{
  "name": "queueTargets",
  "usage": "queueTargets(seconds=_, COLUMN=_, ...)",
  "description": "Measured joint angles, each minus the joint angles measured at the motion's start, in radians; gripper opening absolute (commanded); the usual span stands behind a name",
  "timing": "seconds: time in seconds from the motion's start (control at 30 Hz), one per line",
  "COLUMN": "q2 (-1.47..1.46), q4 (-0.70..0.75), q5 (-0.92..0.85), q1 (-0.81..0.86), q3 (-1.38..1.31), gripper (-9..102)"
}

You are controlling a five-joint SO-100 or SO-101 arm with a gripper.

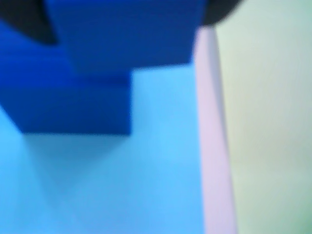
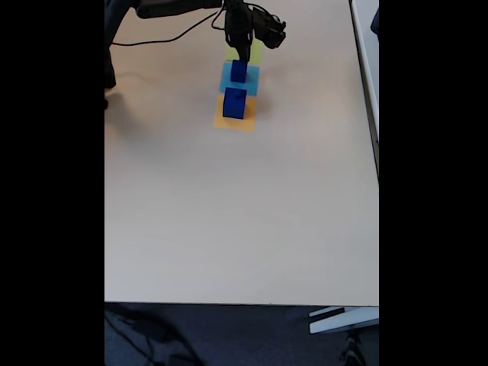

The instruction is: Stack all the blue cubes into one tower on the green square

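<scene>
Beige tabletop lay wide and bare toward the near edge. A blue cube stood on the light-blue square, under the gripper; the fingers held it. A larger blue cube stood on the orange square. The green square lay just beyond.

cube on middle square | larger cube on nearest square
</scene>
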Motion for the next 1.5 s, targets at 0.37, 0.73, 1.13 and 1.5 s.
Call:
queueTargets(seconds=0.37, q2=0.009, q4=0.025, q5=0.000, q1=0.017, q3=0.011, gripper=0)
queueTargets(seconds=0.73, q2=0.015, q4=0.025, q5=0.018, q1=0.017, q3=0.049, gripper=0)
queueTargets(seconds=1.13, q2=0.017, q4=0.025, q5=0.014, q1=0.025, q3=0.063, gripper=0)
queueTargets(seconds=1.5, q2=0.020, q4=0.025, q5=-0.003, q1=0.035, q3=0.063, gripper=0)
